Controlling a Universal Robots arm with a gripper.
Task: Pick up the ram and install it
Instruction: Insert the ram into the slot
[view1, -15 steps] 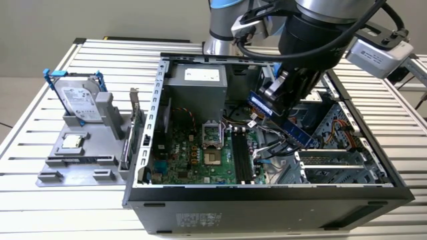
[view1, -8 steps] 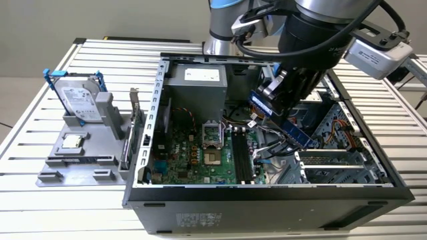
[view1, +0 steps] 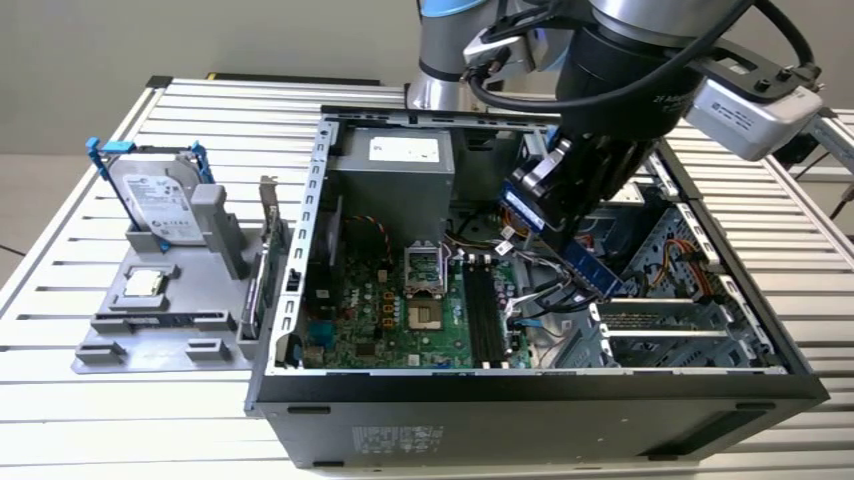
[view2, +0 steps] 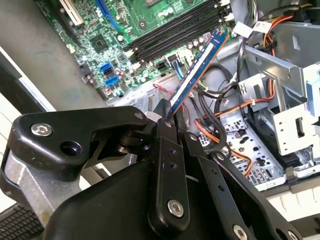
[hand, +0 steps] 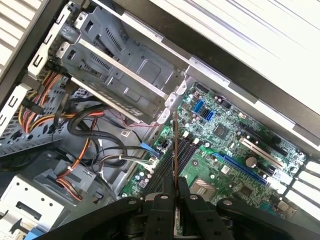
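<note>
Second wrist view shows the hand (view2: 168, 114) closed tight on the ram (view2: 197, 67), clear of the motherboard's memory slots (view2: 170, 31).

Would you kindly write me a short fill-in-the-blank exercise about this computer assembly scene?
1. The gripper is shut on the ram, whose colour is ___.
2. The ram is not yet in the black memory slots on the green ___.
3. The hard drive stands to the exterior view's ___ of the case.
Missing words: blue; motherboard; left.

Arm (view1: 627, 60) at a downward tilt, end effector (view2: 167, 116) tight on the ram (view2: 196, 67).
</note>
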